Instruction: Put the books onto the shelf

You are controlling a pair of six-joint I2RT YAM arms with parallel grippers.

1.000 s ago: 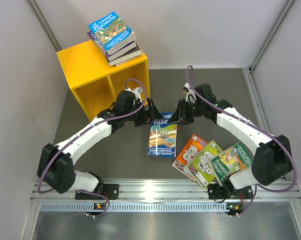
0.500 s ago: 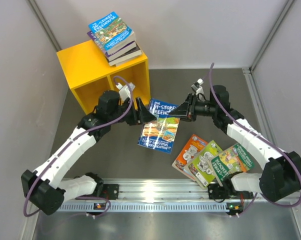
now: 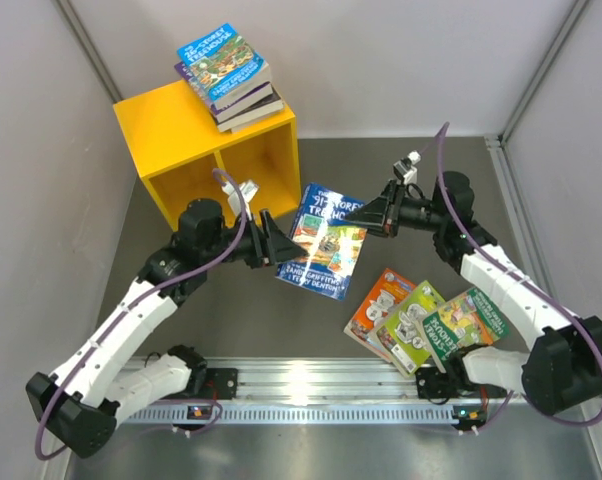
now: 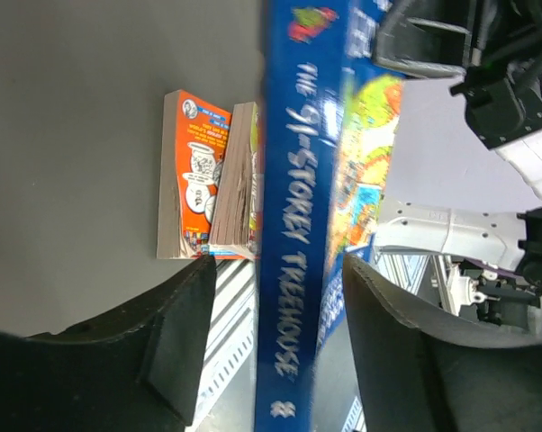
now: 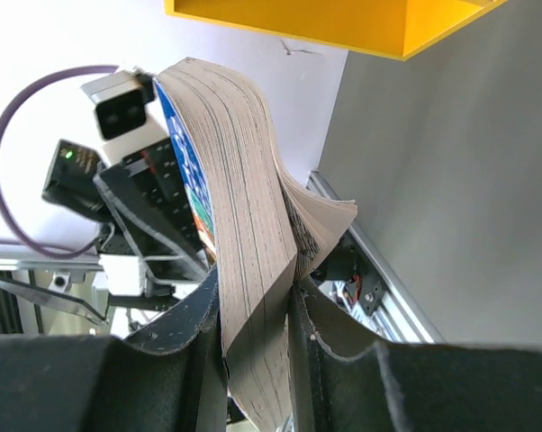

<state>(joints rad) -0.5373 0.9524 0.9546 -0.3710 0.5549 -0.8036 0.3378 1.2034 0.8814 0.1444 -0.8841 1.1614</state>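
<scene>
Step in hand: transfer to shelf. Blue Treehouse book (image 3: pixel 321 240) is aloft over the bench (image 3: pixel 431 170), near the yellow shelf (image 3: pixel 171 125). Right pincer (image 5: pixel 257 297) is clamped on its page edge. Left pincer (image 4: pixel 280 270) straddles the spine, grip undetermined. Next move calls for a handover to the left pincer, then its swing toward the shelf.

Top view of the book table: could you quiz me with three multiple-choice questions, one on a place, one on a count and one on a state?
1. Where is the stack of paperbacks? A on top of the yellow box-shaped shelf; B inside it; C beside it.
2. How many paperbacks lie on the dark table? A one; B three; C five.
3. The right end effector is: A open; B shut on the blue treehouse paperback; C hidden.
A: the stack rests on its roof.
B: orange, lime, green.
B: its fingers pinch the pages.
</scene>
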